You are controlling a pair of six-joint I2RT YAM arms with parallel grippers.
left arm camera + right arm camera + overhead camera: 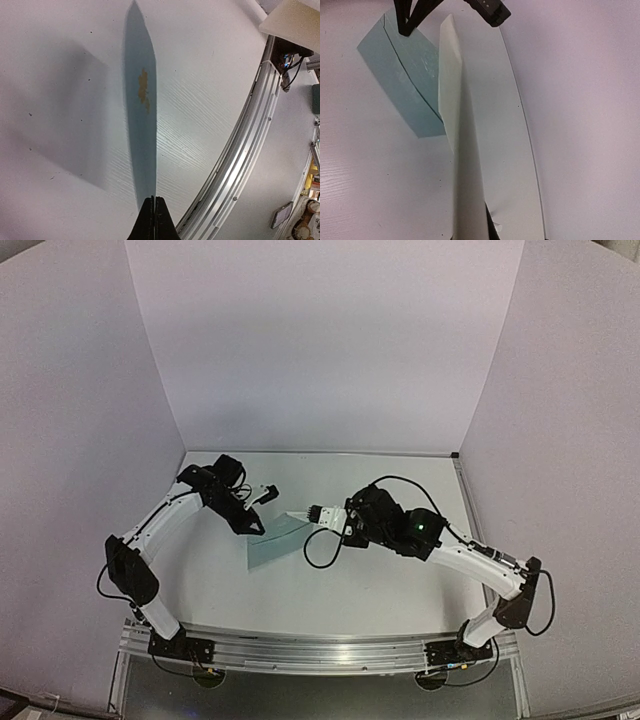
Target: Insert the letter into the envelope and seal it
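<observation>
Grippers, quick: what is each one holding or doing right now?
Left gripper: closed on the flat teal paper envelope, pinching its edge.
Right gripper: closed on the cream paper letter.

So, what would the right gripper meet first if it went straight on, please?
Probably the envelope the left gripper holds; the letter in the right gripper would touch it first, though depth is unclear.
</observation>
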